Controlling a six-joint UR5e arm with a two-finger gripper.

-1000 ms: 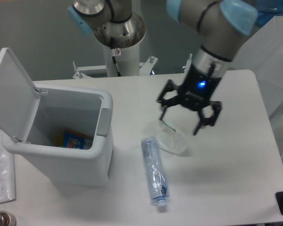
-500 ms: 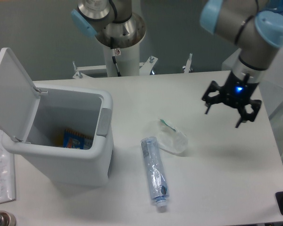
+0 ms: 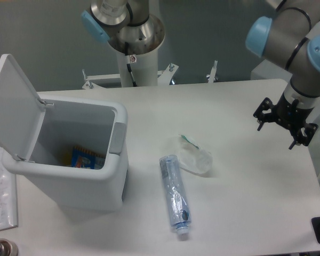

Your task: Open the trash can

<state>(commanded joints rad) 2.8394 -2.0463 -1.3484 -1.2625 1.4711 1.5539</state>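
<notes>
The white trash can (image 3: pixel 90 178) stands at the left of the table. Its lid (image 3: pixel 13 104) is swung up and back on the left side, so the inside shows, with a colourful packet (image 3: pixel 84 159) at the bottom. A grey latch strip (image 3: pixel 118 138) sits on its right rim. My gripper (image 3: pixel 277 135) is open and empty, far to the right, above the table's right edge and well apart from the can.
A crushed clear plastic bottle (image 3: pixel 175 196) lies right of the can. A clear plastic cup or wrapper (image 3: pixel 194 156) with a green bit lies beside it. A plastic bag (image 3: pixel 0 197) lies at the far left. The arm's base (image 3: pixel 133 37) stands at the back.
My gripper has moved from above the clear wrapper to the far right, away from the trash can. The can, its raised lid and the other items have not moved.
</notes>
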